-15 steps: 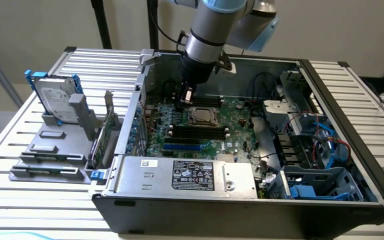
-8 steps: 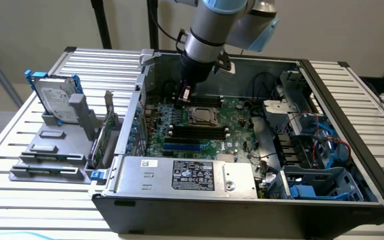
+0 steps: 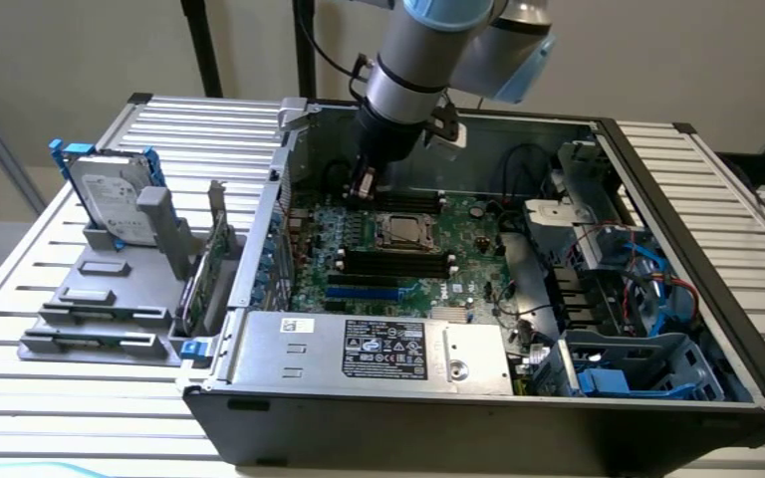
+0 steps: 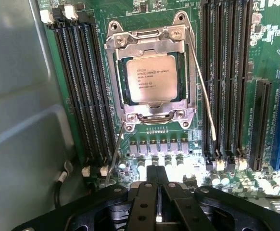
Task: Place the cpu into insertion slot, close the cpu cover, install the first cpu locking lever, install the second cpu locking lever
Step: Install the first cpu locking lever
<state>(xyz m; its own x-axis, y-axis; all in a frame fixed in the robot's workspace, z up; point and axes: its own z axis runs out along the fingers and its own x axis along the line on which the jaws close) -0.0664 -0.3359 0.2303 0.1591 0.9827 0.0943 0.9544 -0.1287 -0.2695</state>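
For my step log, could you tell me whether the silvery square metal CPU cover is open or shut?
Shut: the silvery square metal cover frame lies flat, framing the tan-silver square chip seated inside.

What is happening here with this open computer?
A robot arm reaches into the open computer case. Its end effector is shut, holding nothing, and hovers over the green board near the chip. The chip is seated, the metal cover lies down over its edges, and the two thin wire levers look not yet latched.
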